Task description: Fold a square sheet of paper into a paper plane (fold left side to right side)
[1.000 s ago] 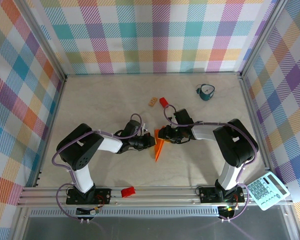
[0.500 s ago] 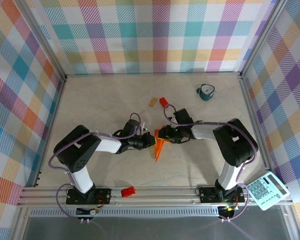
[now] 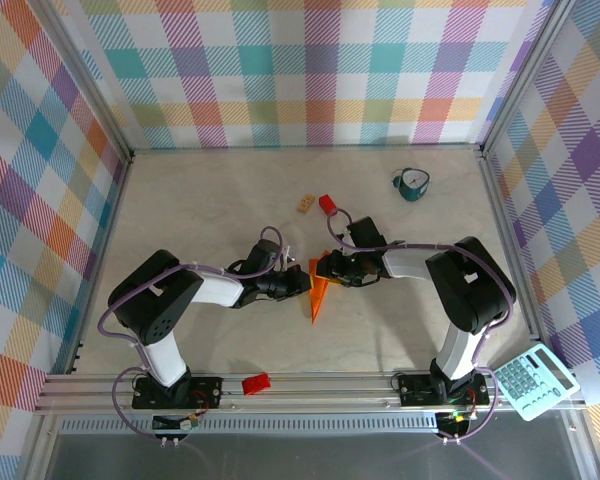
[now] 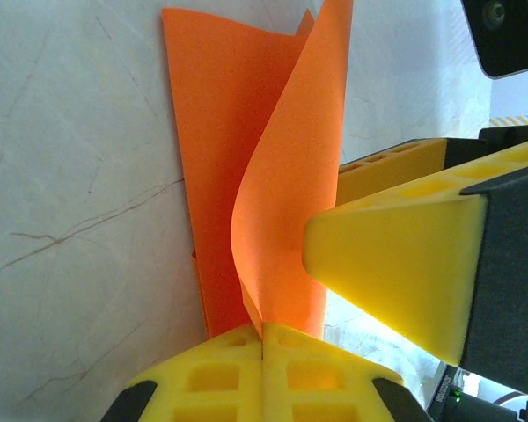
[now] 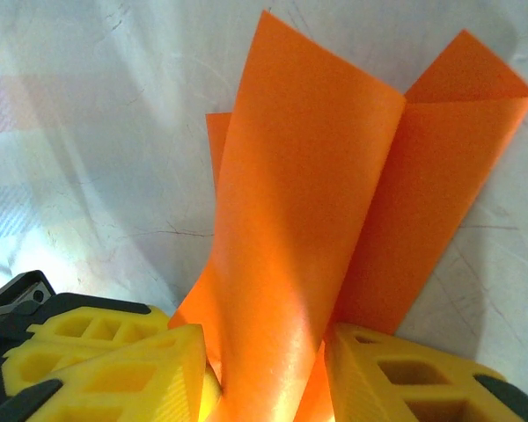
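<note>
Seen from the top external camera, one square sheet of paper [image 3: 318,296], orange and already folded to a narrow shape with its point toward the arms, lies in the middle of the table [image 3: 210,190], and the two grippers meet over its far end: the left gripper [image 3: 302,284] from the left, the right gripper [image 3: 327,270] from the right. This view also gives what the wrist cameras miss: one small red block [image 3: 327,204] and one tan block [image 3: 305,204] just beside each other further back, one teal cup [image 3: 412,183] near the far right corner, one calculator [image 3: 533,380] outside the frame at the near right, and one red piece [image 3: 255,383] on the front rail. The left wrist view makes clear the grip: the left gripper [image 4: 262,338] has its yellow fingers pressed together on the lower edge of a flap of the sheet [image 4: 282,176] that curls upward, while the lower layer stays flat on the table. The right wrist view shows the right gripper [image 5: 264,356] with its fingers apart and the raised flap [image 5: 299,202] standing between them, not squeezed. Compared with one second ago, sheet and grippers keep almost the same places; only the left arm's elbow has shifted slightly.
</note>
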### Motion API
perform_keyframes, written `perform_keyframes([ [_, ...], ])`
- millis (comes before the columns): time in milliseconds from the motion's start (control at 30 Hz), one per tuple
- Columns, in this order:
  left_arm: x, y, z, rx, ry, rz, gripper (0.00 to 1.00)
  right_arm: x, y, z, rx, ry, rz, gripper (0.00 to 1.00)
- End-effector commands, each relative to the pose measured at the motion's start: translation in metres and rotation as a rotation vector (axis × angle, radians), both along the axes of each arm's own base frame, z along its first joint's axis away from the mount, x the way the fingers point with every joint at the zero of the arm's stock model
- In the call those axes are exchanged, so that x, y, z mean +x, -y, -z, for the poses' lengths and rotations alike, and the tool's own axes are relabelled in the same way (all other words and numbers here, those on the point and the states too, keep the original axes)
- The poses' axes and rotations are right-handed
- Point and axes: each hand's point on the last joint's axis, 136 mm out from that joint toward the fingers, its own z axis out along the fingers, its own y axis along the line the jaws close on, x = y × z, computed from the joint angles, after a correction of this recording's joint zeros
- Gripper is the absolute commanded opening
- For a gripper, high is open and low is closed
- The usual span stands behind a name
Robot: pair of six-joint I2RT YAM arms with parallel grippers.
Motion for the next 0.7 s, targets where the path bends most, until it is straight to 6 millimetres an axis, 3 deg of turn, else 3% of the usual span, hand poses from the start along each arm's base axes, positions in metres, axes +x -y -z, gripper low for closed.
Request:
perform_keyframes([
  [0, -0.002, 0.002, 0.008, 0.033, 0.001, 0.02, 0.02, -0.014, 0.013, 0.031, -0.102, -0.059, -0.009, 0.41],
  [367, 0.002, 0.006, 0.012, 0.036, 0.009, 0.026, 0.02, -0.015, 0.013, 0.032, -0.109, -0.061, -0.014, 0.41],
  [667, -0.014, 0.001, 0.025, 0.071, -0.024, 0.025, 0.01, -0.011, 0.008, 0.02, -0.075, -0.039, -0.014, 0.41],
])
